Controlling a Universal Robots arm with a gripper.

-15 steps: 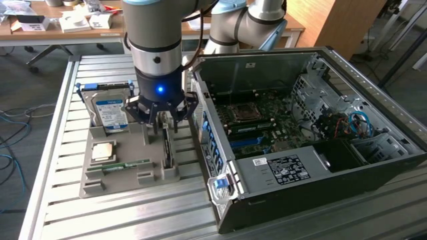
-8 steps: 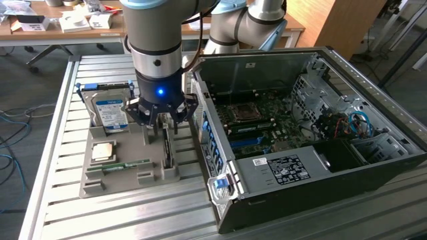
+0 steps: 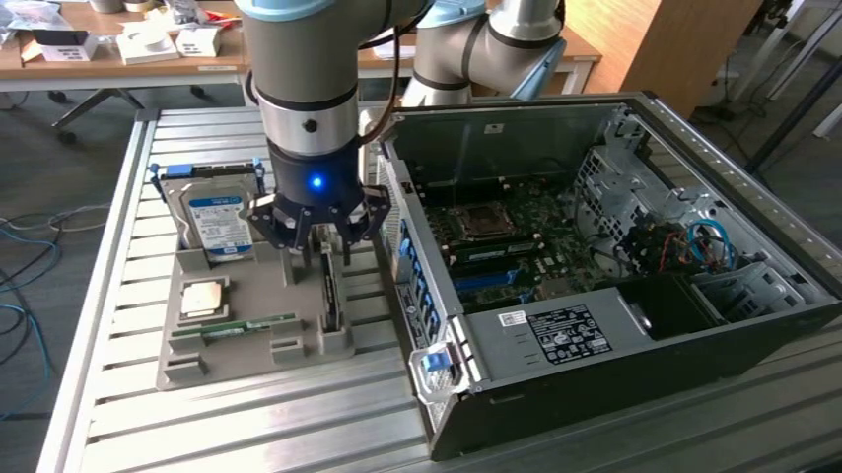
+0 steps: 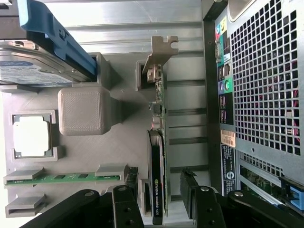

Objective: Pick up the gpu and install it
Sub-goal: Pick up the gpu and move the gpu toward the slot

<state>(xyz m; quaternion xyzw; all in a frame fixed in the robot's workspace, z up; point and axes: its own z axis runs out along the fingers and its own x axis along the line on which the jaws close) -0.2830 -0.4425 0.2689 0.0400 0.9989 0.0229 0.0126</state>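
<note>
On the slatted table, the open computer case fills the side at the exterior view's right. Just beside it we see a grey tray of parts. The hand hangs spread wide at the tray's edge nearest the case, a finger on either side of the gpu. The gpu stands on edge in its slot, ungripped. Nearby on the tray are a hard drive, a processor and a memory stick.

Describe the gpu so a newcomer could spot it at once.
Find the grey tray on the exterior view's left of the computer case. On its side nearest the case, the gpu stands on edge under the gripper. Unlike the boxy hard drive and green memory stick, it's a thin dark card with a metal bracket.
</note>
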